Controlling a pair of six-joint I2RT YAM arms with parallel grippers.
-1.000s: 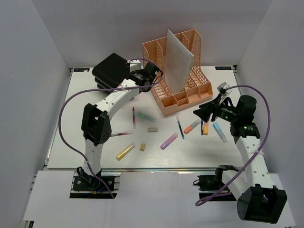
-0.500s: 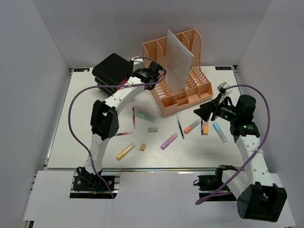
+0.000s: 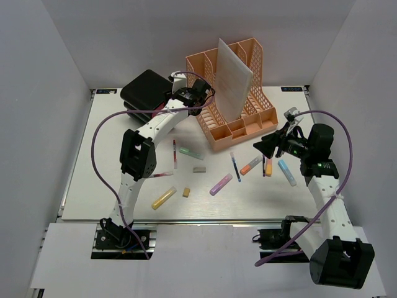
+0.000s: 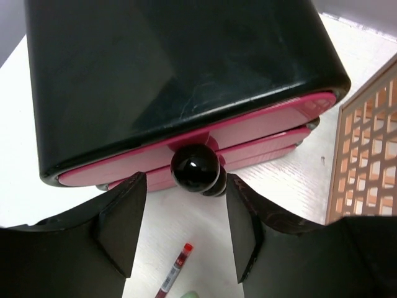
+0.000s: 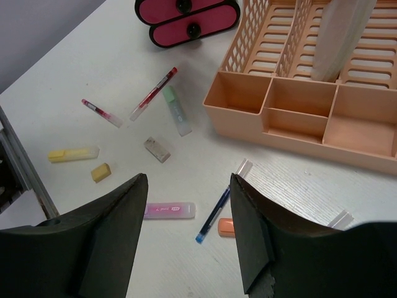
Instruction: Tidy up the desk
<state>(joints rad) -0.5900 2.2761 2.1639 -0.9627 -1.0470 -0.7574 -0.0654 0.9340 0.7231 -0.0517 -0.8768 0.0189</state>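
Observation:
The desk (image 3: 105,186) is a white tabletop. A black drawer box (image 3: 146,90) with pink drawer fronts stands at the back left. My left gripper (image 3: 193,97) is open right in front of it. In the left wrist view the top drawer's black knob (image 4: 195,166) sits between my open fingertips, with gaps on both sides. My left gripper (image 4: 184,189) holds nothing. My right gripper (image 3: 263,146) is open and empty above the scattered pens. In the right wrist view it (image 5: 189,186) hangs over a purple highlighter (image 5: 169,210) and a blue pen (image 5: 213,214).
An orange mesh organizer (image 3: 239,121) stands at the back centre with a white sheet (image 3: 232,77) upright in it. On the desk lie a red pen (image 3: 175,153), green highlighter (image 3: 191,153), grey eraser (image 3: 199,169), yellow highlighter (image 3: 164,198), orange highlighter (image 3: 250,165) and light blue highlighter (image 3: 286,172).
My left arm's elbow has swung to the right and its gripper has shifted slightly by the drawer box. My right arm has not moved.

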